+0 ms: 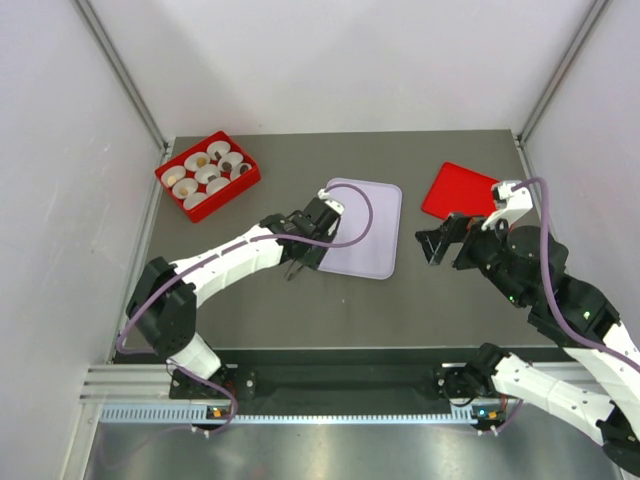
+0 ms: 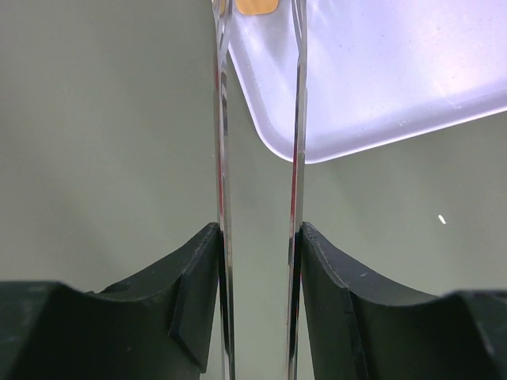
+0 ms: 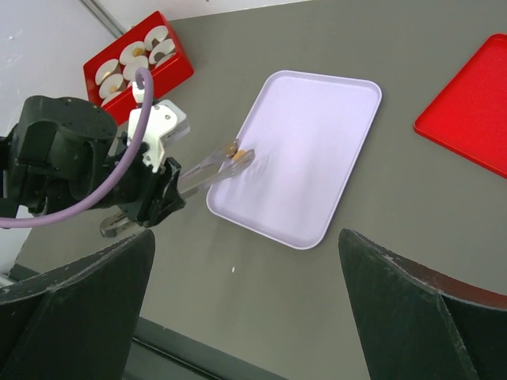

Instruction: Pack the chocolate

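I find the left fingers (image 2: 257, 237) part-closed on tweezers (image 3: 210, 168) still open around a caramel chocolate (image 3: 238, 153) over the lavender tray (image 3: 317, 134) edge, the right fingers (image 1: 437, 243) wide and empty; I should squeeze them shut before carrying to the red box (image 1: 245, 182).

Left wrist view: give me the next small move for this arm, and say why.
Probably close the clear tongs on the chocolate. The left tool is only part-closed on them, and a caramel-orange chocolate sits between their tips at the edge of the lavender tray. The red box of paper cups lies apart, so the piece should be gripped first.
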